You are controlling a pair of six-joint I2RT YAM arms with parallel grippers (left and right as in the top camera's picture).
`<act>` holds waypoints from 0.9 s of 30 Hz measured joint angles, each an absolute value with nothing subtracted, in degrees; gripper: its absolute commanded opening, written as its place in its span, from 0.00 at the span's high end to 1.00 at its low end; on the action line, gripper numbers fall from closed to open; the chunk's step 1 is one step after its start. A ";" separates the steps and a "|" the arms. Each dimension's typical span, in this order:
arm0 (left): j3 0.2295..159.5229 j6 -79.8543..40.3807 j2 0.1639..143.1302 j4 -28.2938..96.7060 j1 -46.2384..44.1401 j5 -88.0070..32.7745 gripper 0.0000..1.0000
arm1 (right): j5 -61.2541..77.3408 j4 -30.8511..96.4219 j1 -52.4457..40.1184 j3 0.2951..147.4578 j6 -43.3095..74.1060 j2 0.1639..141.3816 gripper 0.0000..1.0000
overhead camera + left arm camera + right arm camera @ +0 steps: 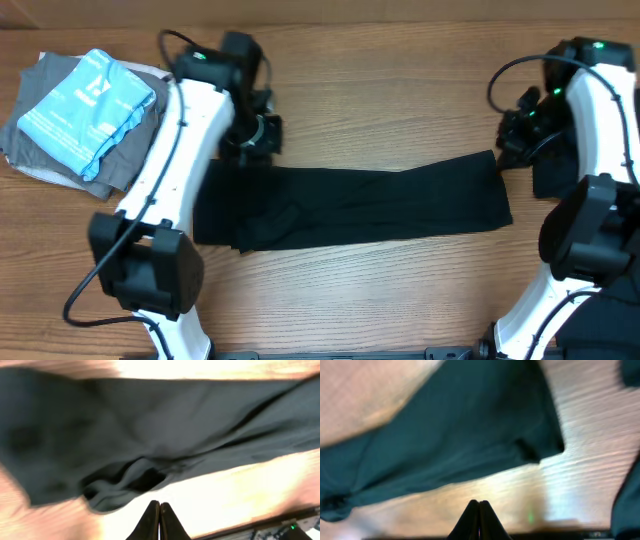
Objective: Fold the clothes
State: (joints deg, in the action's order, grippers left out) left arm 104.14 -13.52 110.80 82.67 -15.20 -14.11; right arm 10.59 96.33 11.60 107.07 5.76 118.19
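From overhead, a black cotton T-shirt [350, 205], folded into one long band, lies across the middle of the brown wooden table [380, 90]. Its long edges run left to right, and its left end is rumpled. The left gripper [255, 133] sits just past the band's far left corner, the right gripper [512, 135] just past its far right corner. Bare wood lies open beyond both long edges. A light blue folded garment [85, 105] rests on a grey folded cloth [35, 95] in the far left corner, well apart. Another piece of black cloth [548, 178] lies beside the right arm.

In the left wrist view, the left gripper [160, 517] is clenched on nothing, tips pressed together over bare wood [240, 495] just off the T-shirt's [150, 435] puckered edge.

In the right wrist view, the right gripper [479, 517] is likewise clenched and empty, with a strip of table [580, 460] between it and the T-shirt's [445, 445] end.
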 measured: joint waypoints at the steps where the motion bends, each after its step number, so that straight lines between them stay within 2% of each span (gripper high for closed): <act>1: 101.56 -13.85 110.80 79.44 -16.71 -14.57 0.96 | 10.50 94.39 10.70 104.62 5.78 118.13 0.96; 9: 85.91 -17.45 111.68 59.53 -22.46 -15.81 0.96 | 10.26 78.24 9.52 88.49 5.78 118.24 0.96; 13: 81.32 -18.15 111.68 54.22 -22.52 -15.88 0.96 | 10.17 72.82 9.76 84.07 5.98 118.37 0.96; 27: 72.07 -18.55 111.68 49.19 -22.55 -13.32 0.96 | 1.87 76.34 10.61 78.54 14.41 118.39 0.96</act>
